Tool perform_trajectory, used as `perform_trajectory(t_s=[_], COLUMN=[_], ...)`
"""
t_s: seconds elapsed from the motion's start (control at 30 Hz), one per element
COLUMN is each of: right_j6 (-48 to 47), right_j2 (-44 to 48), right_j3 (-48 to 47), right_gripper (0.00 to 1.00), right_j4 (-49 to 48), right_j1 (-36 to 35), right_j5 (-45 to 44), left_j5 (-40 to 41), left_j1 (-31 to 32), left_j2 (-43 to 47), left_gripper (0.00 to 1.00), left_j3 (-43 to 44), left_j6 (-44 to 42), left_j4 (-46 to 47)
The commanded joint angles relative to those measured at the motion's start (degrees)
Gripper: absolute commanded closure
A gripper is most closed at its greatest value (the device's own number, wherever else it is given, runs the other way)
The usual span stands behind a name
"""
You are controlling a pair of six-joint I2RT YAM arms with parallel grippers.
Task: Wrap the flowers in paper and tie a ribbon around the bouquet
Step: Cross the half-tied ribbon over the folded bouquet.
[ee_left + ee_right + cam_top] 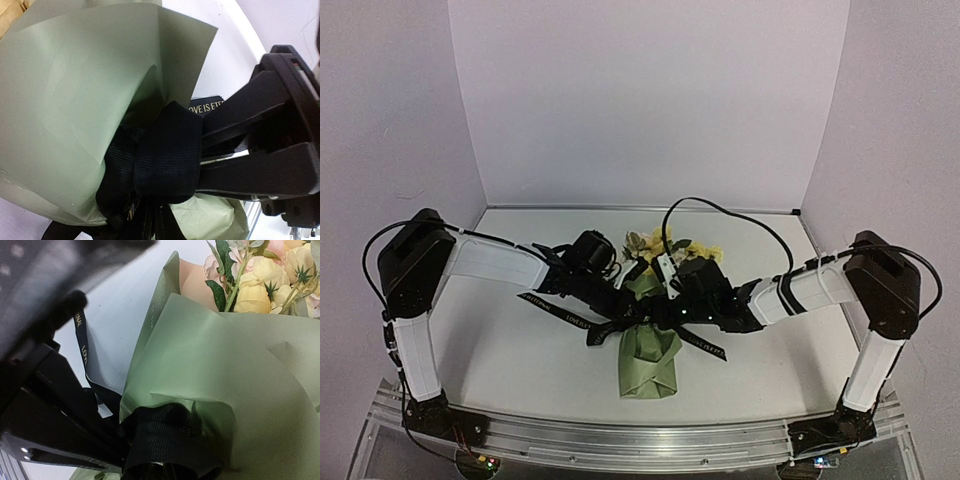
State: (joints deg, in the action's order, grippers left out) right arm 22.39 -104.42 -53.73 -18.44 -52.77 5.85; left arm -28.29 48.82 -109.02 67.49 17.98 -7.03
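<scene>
The bouquet lies in the middle of the table. Its pale yellow flowers (pixel 660 243) (pixel 255 290) point to the back, and the olive-green paper (pixel 650 365) (pixel 75 100) (pixel 225 380) forms a cone around them. The black lettered ribbon (pixel 555 310) (pixel 167 155) (pixel 165 440) is bunched at the cone's waist, with its ends trailing left and right. My left gripper (pixel 625 300) (pixel 117 442) comes in from the left, shut on the ribbon at the knot. My right gripper (pixel 667 305) (pixel 202 152) comes in from the right. A ribbon loop covers its fingertips, and only a thin gap shows between its fingers.
The white table (pixel 520 350) is walled on three sides. An aluminium rail (pixel 640 440) runs along the near edge between the arm bases. A black cable (pixel 720 207) arcs above the right arm, over the flowers.
</scene>
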Motion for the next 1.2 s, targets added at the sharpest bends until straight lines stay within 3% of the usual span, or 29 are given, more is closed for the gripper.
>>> perform_trajectory(t_s=[0.0,0.4,0.93,1.17], right_j6=[-0.45,0.04,8.48,11.7], right_j2=[3.5,5.41,6.67,6.64], right_j3=[0.85,2.4,3.46,2.84], right_gripper=[0.87,0.73,0.65,0.66], right_j4=[-1.78,-2.13,-5.65,-5.32], right_j1=[-0.09,-0.1,1.26,1.63], right_j5=[0.39,0.88,0.43,-0.48], left_j5=[0.89,1.42,1.41,1.16], left_j1=[0.22,0.23,0.23,0.23], left_j2=[-0.92,-1.59,-1.61,-1.32], left_gripper=[0.95,0.95,0.95,0.95], left_j3=[2.87,3.68,3.78,3.37], left_j6=[0.04,0.32,0.56,0.56], left_j4=[-0.9,-1.67,-1.67,-1.42])
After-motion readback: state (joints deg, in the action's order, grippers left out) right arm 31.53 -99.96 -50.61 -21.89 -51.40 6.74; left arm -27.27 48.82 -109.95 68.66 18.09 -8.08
